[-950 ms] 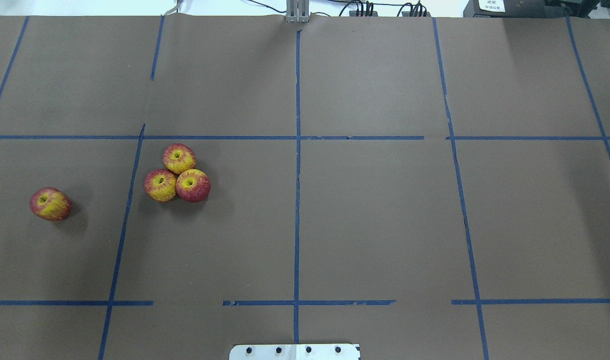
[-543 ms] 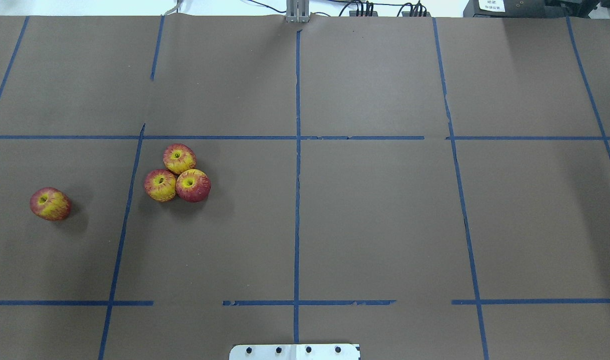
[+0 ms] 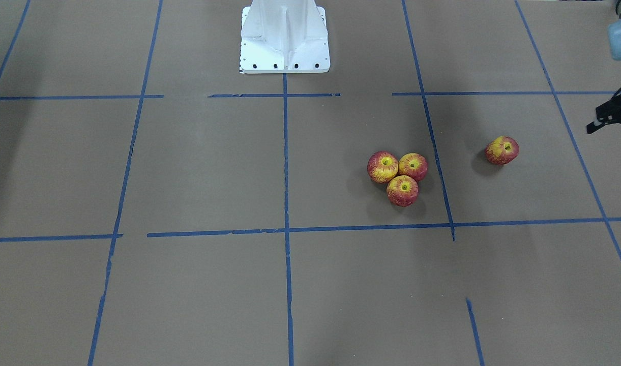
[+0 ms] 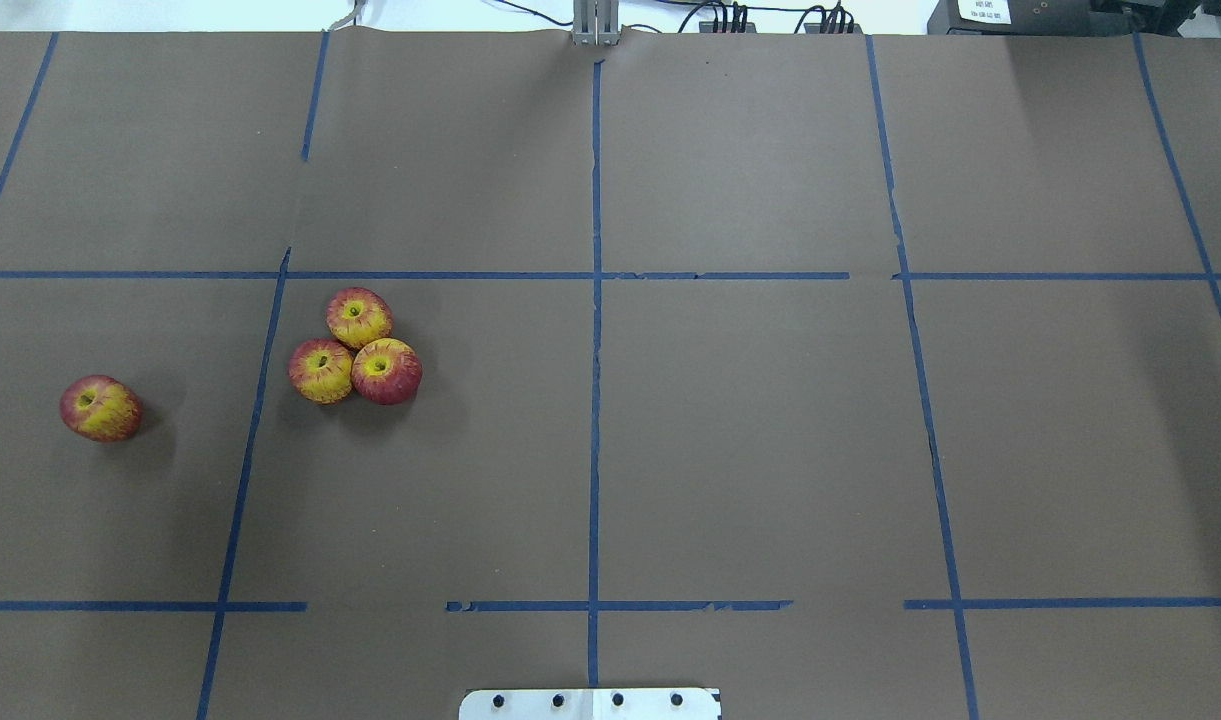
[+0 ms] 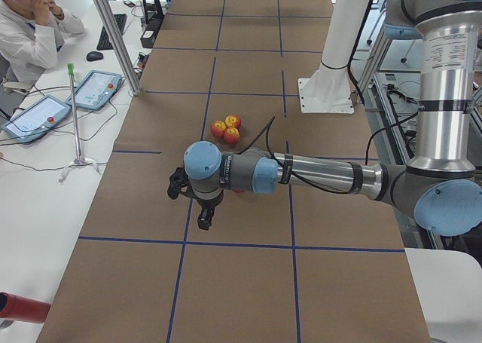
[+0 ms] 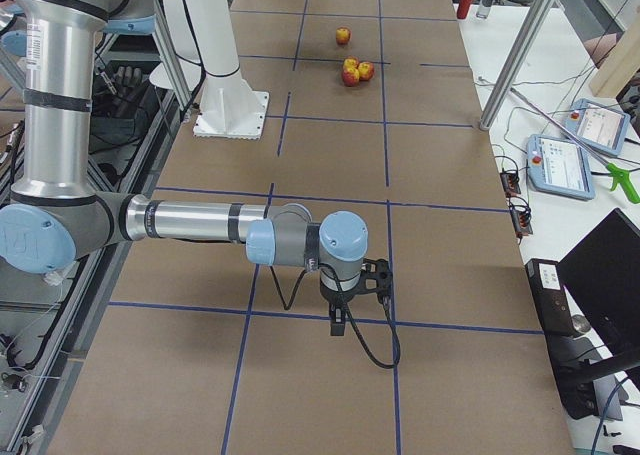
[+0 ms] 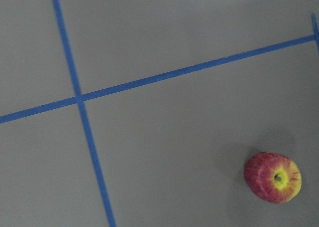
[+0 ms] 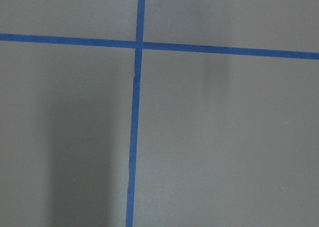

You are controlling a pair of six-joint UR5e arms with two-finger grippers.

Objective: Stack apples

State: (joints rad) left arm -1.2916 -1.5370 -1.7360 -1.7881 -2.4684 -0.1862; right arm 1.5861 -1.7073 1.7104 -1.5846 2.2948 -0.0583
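Observation:
Three apples (image 4: 359,317) (image 4: 321,370) (image 4: 386,371) sit touching in a tight cluster on the brown table, left of centre; they also show in the front view (image 3: 403,190). A fourth apple (image 4: 101,408) lies alone further left, also seen in the front view (image 3: 502,150) and the left wrist view (image 7: 272,177). My left gripper (image 3: 610,133) hangs above the table beyond the lone apple, cut by the frame edge, its fingers apart and empty. My right gripper (image 6: 355,297) hangs over bare table at the far end, seen only from the side, open and empty.
The white robot pedestal (image 3: 285,35) stands at the table's near middle edge. Blue tape lines (image 4: 595,400) divide the brown paper. An operator (image 5: 30,26) sits at a side desk with tablets (image 5: 94,89) and a metal pole (image 5: 113,34).

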